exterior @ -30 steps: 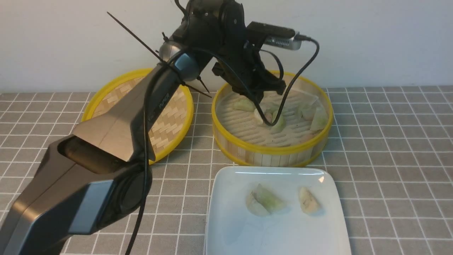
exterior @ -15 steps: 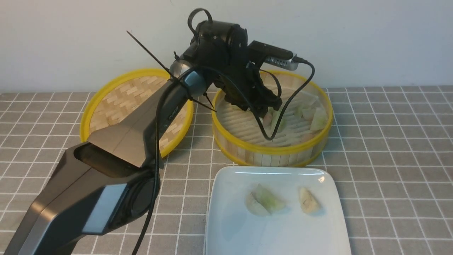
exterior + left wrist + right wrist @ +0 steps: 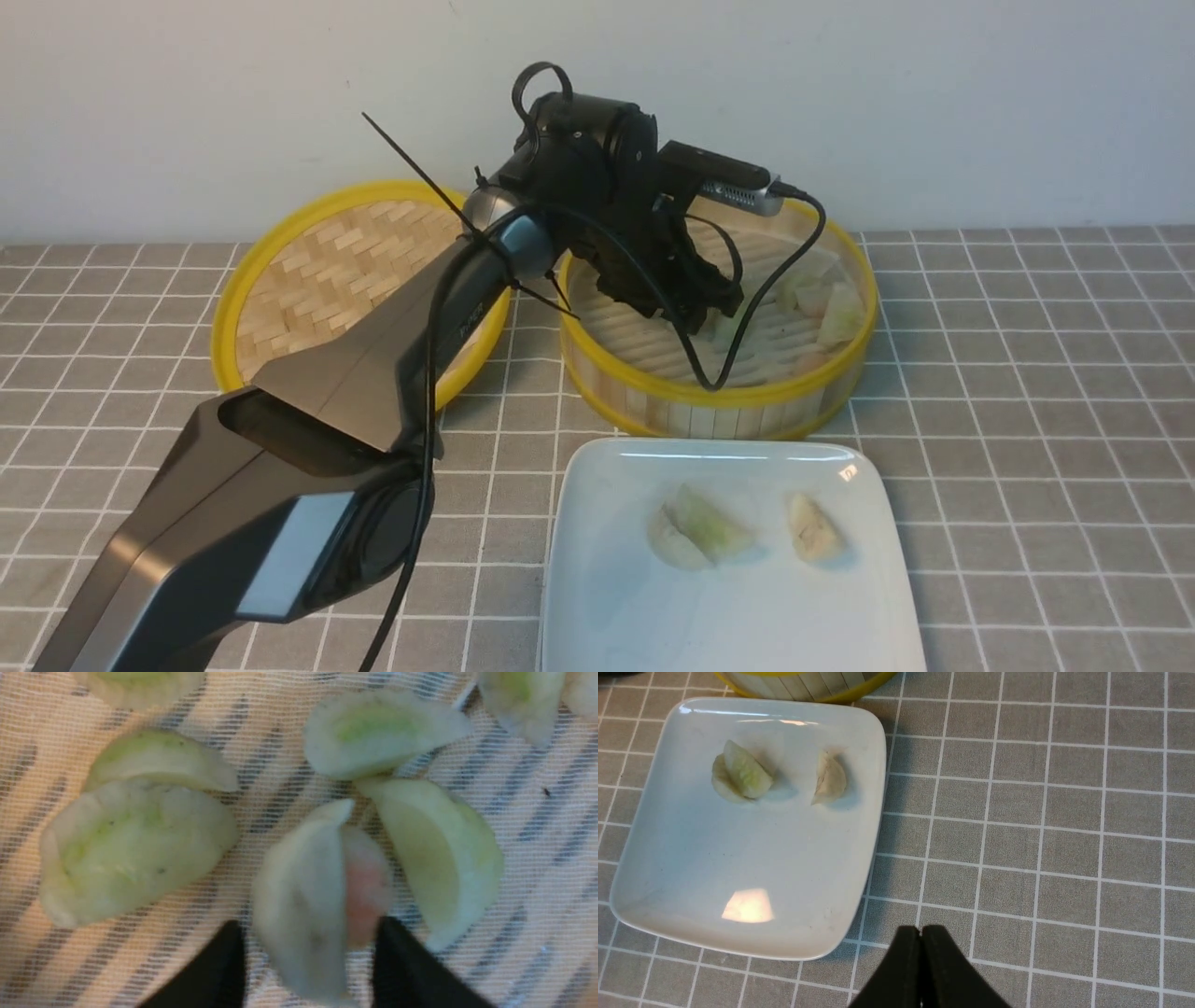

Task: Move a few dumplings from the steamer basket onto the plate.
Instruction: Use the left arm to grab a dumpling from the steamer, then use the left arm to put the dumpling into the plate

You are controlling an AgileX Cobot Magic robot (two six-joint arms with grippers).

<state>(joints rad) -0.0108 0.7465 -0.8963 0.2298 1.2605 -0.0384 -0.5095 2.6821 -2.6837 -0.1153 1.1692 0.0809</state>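
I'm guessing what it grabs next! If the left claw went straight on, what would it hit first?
Probably the whitish-pink dumpling between the tips of the left claw, then the floor of the steamer basket; depth is blurry.

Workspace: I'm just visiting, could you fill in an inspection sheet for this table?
Surface: grey white-gridded tablecloth.
Job's things: round bamboo steamer basket holds pale crescent dumplings; glossy white rounded-square plate carries more.
Clutter: flat woven yellow-rimmed lid.
Grippers: left gripper, fingers astride a whitish-pink dumpling, grip unclear; right gripper, fingers shut, empty.
Cables: black cable droops into basket.
Surroundings: plain white wall.
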